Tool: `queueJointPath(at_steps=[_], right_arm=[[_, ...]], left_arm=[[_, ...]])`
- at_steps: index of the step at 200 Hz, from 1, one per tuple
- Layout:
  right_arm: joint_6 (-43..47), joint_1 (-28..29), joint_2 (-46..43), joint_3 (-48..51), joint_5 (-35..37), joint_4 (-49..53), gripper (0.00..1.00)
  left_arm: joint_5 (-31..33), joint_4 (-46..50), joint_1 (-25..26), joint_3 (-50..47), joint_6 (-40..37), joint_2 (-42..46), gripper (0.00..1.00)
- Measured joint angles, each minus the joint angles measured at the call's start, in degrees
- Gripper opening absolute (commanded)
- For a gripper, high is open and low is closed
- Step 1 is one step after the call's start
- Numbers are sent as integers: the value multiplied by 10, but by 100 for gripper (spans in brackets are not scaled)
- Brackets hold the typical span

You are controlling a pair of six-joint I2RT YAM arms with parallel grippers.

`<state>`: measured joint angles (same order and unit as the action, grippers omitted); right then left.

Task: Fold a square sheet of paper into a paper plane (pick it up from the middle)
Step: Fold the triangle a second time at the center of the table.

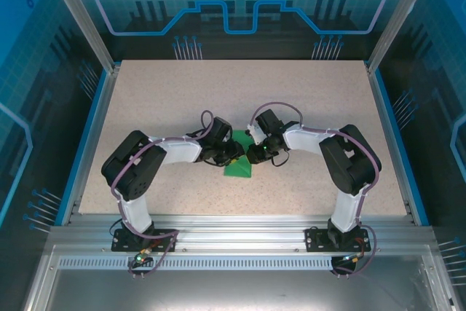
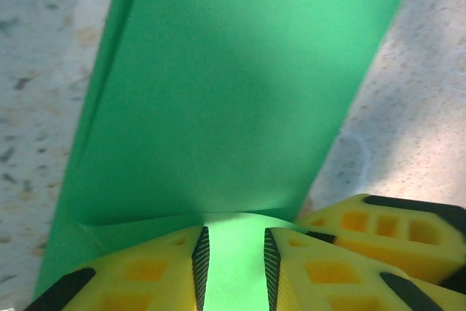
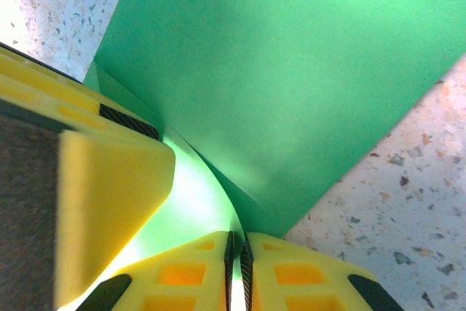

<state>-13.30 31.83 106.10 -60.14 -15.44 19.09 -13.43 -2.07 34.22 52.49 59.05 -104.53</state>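
Judging the thin bright green square sheet of paper (image 1: 239, 168), part-folded in the middle of the desk (image 1: 306, 100), light and floppy. I'd hold its stiffer creases. My right gripper (image 3: 237, 245) is nearly closed around a fold; my left gripper (image 2: 235, 245) straddles it, jaws slightly apart.

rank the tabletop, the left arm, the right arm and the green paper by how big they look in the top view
1. tabletop, by far the largest.
2. left arm and right arm: they look alike, so no ranking between them.
3. green paper, the smallest, partly covered by the arms.
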Motion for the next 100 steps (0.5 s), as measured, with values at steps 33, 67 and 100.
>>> queueJointPath(at_steps=[33, 67, 100], right_arm=[[-5, 0, 0, 0, -4, 0, 19], [-18, 0, -19, 8, 5, 4, 31], [-31, 0, -103, 39, 6, 3, 25]], left_arm=[[1, 0, 0, 0, -1, 0, 29], [1, 0, 0, 0, -6, 0, 29], [1, 0, 0, 0, -7, 0, 29]])
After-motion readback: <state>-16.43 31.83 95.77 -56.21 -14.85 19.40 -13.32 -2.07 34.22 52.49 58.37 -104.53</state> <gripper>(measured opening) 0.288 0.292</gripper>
